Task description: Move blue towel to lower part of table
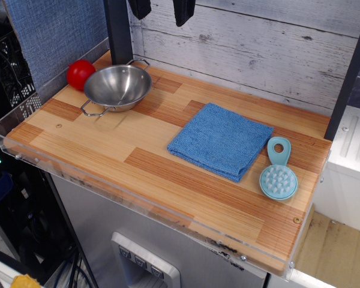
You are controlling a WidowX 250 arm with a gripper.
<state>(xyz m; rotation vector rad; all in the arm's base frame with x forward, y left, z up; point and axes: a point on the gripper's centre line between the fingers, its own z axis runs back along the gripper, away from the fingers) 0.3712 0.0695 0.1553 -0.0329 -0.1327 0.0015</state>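
— Where is the blue towel (pixel 221 141) sitting right now?

— It is lying flat and folded on the tabletop (pixel 108 150), right of centre in the frame, with nothing gripping it. The teal scrub brush (pixel 278 173) is resting just beside its right corner.

— And the gripper (pixel 162 9)?

— Only two dark tips are hanging at the top edge of the frame, well apart from the towel. The jaws are wide open, though little is showing.

— So which step is in hand?

— I am guessing the very start: the reach has not begun. The next move is calling for the arm to come down onto the cloth, pinch an edge or a fold, and drag or lift it toward the bottom of the frame, where the clear acrylic rim (pixel 108 186) is running. There is open wood there.

— Anything else on the surface?

— A steel bowl (pixel 117 87) with wire handles is sitting at upper left, a red ball (pixel 79 73) touching its far side. Behind, whitewashed planks (pixel 258 54) are making the back wall, blue fabric (pixel 54 36) the left one.
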